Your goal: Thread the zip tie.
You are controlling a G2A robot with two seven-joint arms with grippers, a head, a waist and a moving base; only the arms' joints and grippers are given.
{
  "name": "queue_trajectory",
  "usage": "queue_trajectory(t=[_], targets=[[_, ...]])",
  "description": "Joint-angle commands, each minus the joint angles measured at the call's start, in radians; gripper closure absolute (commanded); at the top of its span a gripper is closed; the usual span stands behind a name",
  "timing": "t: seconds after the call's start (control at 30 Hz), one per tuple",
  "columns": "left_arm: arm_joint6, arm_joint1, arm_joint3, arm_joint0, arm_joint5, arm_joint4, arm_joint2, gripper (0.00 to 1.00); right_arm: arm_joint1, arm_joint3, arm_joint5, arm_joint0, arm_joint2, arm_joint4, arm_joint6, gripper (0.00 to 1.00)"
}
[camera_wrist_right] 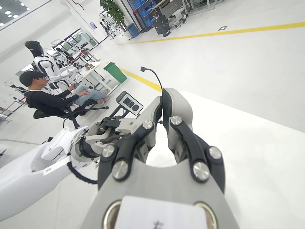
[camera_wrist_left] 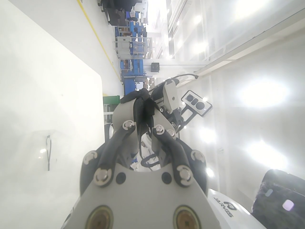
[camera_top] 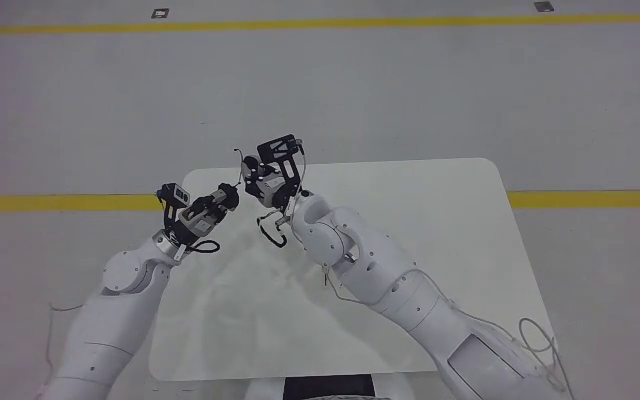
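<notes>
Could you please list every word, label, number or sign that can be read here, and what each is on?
Lettering on the white arm shell: a brand mark, so not quoted.
White label on the wrist mount: cut off at the picture's edge, unreadable.
Floor plates: too small to read.
Blue wall sign: too blurred to read.

White rounded arms (camera_top: 370,265) carry grey end effectors (camera_wrist_right: 164,101) with black linkages (camera_wrist_right: 133,141), silver screws (camera_wrist_right: 200,169), black cables (camera_wrist_right: 78,176).

Logo lettering (camera_wrist_left: 225,205), on white arm cover
</notes>
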Motion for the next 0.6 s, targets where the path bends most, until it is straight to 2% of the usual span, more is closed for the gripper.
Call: queue_trajectory(t=[0.0,0.57], targets=[[0.000,0.000,0.000,0.000,0.000,0.000,0.000,1.00,-0.002,0.002,-0.002,-0.002,0.004,-0.004,0.002,1.00],[0.000,0.000,0.000,0.000,0.000,0.000,0.000,1.00,-0.018,0.025,-0.031,-0.011,0.030,-0.021,0.018,1.00]])
